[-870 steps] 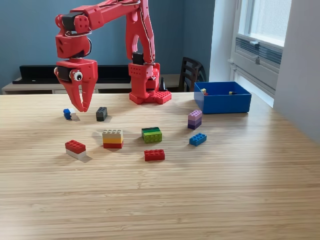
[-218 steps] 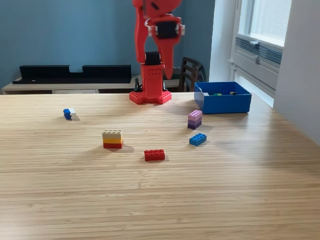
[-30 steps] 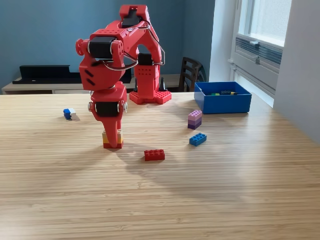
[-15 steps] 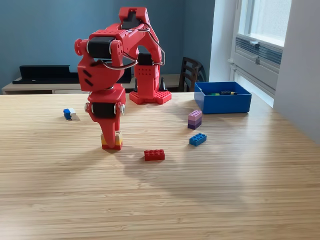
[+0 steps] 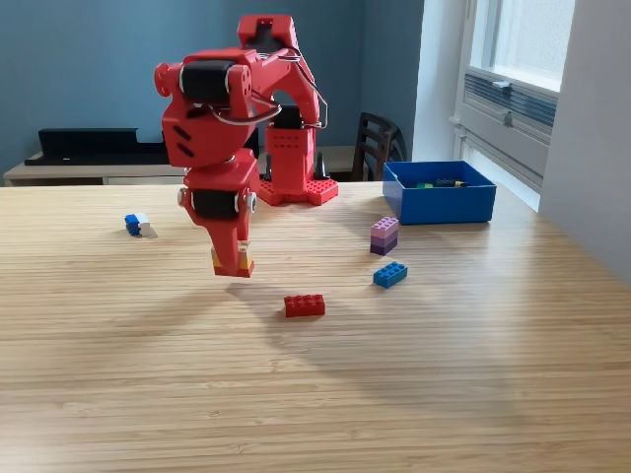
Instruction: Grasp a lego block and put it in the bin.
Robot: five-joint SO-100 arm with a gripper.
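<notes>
1. Lying nearest you on the wooden table (image 5: 414,394) is a flat red lego block (image 5: 305,305), with nothing touching it.
2. Look just behind it, toward the exterior view's left: your gripper (image 5: 233,258) hangs clear of the tabletop, its jaws pinching a stacked block (image 5: 237,263) whose yellow and orange-red layers show between the red fingers (image 5: 227,241).
3. Note the small blue brick (image 5: 389,275) on the exterior view's right, and just beyond it the purple stack (image 5: 384,236), standing upright and apart from the brick.
4. Find the blue-and-white piece (image 5: 135,224) alone at the exterior view's left, well apart from the other pieces.
5. Trace the red arm (image 5: 212,108) back to its base (image 5: 294,187) at the table's far edge.
6. See the bin (image 5: 439,204), a low-walled blue box, beside the base on the exterior view's right; small pieces show inside it, too small for you to tell apart.
7. Observe a dark chair (image 5: 375,143) behind the table.
</notes>
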